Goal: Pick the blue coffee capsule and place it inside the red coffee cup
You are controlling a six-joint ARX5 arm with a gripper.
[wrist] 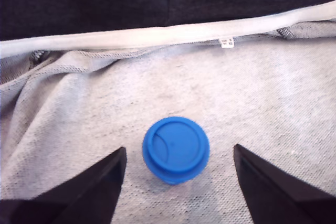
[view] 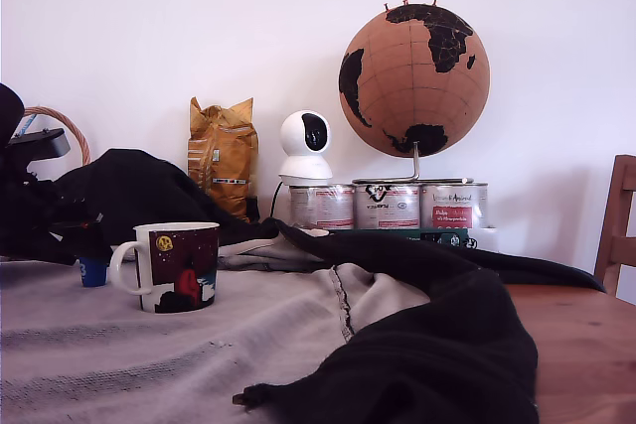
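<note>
tool (wrist: 177,182) spread wide, nothing held; its two dark fingers (wrist: 97,190) stand either side of the blue coffee capsule (wrist: 176,150), clear of it on both sides, no contact. capsule sits flat end up on the grey cloth (wrist: 262,98), centred in the gap. beyond it in the wrist view: a pale hem band of that cloth with a small white tag, then dark fabric.

exterior view: the arm is a dark mass at the tabletop's near-left edge, tool itself hard to make out there. capsule (view: 92,270) shows as a small blue spot low on the cloth, just beside the red coffee cup (view: 171,266) on its handle side, the two apart. cup upright, opening up, interior not visible from this angle. black garment (view: 427,345) drapes across the cloth toward the exterior view's right; bare tabletop (view: 586,345) shows at that edge.

progress: early. approach and alignment look done; grasp not yet made. left: close on capsule, lift, carry the short way to the cup, release inside.
</note>
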